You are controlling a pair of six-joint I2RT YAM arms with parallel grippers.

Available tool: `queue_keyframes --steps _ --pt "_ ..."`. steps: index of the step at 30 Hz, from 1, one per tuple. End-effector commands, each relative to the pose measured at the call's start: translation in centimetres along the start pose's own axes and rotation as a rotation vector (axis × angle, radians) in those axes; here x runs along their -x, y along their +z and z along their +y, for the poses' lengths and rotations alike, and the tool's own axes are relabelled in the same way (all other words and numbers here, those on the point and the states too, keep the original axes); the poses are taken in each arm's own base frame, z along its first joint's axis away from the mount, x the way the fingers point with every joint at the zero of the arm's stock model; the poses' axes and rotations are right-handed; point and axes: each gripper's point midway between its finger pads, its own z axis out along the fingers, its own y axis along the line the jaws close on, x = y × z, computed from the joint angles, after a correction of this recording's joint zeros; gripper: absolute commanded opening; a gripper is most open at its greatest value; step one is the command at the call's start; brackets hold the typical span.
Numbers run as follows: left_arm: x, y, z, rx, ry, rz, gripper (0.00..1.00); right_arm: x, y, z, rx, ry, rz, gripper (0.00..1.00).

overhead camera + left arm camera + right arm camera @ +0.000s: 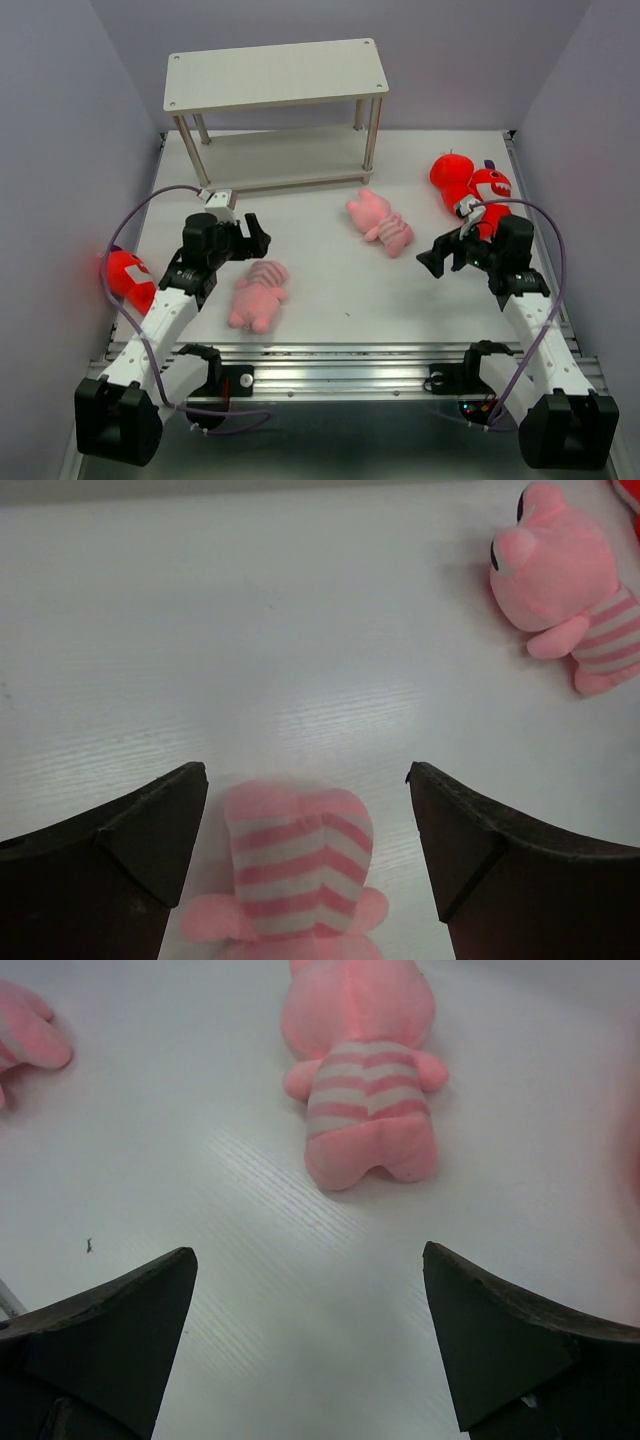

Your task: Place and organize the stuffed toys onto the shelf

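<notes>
White surface (330, 300) carries a pink pig (258, 292), likely soft and light, close under the spread left end effector (256, 238); its striped middle looks best to pinch, and the right end effector (438, 258) is spread too.

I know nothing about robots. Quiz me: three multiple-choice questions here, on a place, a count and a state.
1. The pink striped toys lie: A on the table before the shelf; B on its top board; C on its lower board.
2. Pink striped toys in view: A one; B two; C four.
3. The left gripper and right gripper: A both open, empty; B both shut; C each clamping a toy.
Key: 1A, shelf boards bare; 2B, overhead view shows two; 3A, fingers spread wide, gripping nothing.
</notes>
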Motion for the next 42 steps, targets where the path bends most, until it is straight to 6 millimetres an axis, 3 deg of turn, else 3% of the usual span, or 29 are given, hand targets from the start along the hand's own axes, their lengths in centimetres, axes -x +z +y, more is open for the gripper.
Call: queue_keyframes --steps 1,6,7,14,18,25,28,30,32,37,41,42 --pt "0.1 0.7 -0.5 0.045 0.015 0.035 0.91 0.2 0.1 1.1 0.087 -0.057 0.006 1.0" --pt "-2.4 1.5 0.1 0.123 -0.001 0.162 0.79 -0.3 0.4 0.5 0.078 -0.02 0.065 1.0" --pt "-2.6 1.3 0.7 0.173 -0.025 0.177 0.78 -0.6 0.5 0.4 0.079 -0.007 0.08 1.0" --pt "-4.4 1.3 -0.1 0.251 -0.056 0.254 0.72 -0.7 0.6 -0.2 0.052 -0.005 0.097 1.0" --pt "-6.7 1.7 -0.9 0.237 -0.058 0.338 0.65 -0.6 0.6 -0.2 0.053 -0.018 0.094 1.0" --pt "-10.8 2.4 -0.6 0.234 -0.054 0.451 0.57 -1.3 0.9 -0.7 0.043 -0.011 0.119 1.0" --pt "-11.5 2.7 -0.7 0.218 -0.059 0.47 0.38 -1.3 0.9 -0.8 0.04 -0.015 0.123 1.0" --pt "-11.6 3.1 -1.5 0.178 -0.073 0.473 0.12 -1.3 0.9 -0.9 0.04 -0.022 0.123 1.0" --pt "-11.5 3.5 -2.4 0.135 -0.094 0.465 0.0 -1.4 1.0 -0.6 0.058 -0.022 0.123 1.0" --pt "-9.9 3.9 -6.1 -0.06 -0.137 0.399 0.0 -1.9 1.0 0.9 0.161 -0.02 0.131 1.0" --pt "-7.0 2.8 -11.1 -0.271 -0.133 0.27 0.0 -1.2 0.7 3.6 0.343 0.007 0.131 1.0" --pt "-6.2 1.8 -12.9 -0.339 -0.123 0.231 0.0 0.0 0.8 4.1 0.399 0.007 0.112 1.0"
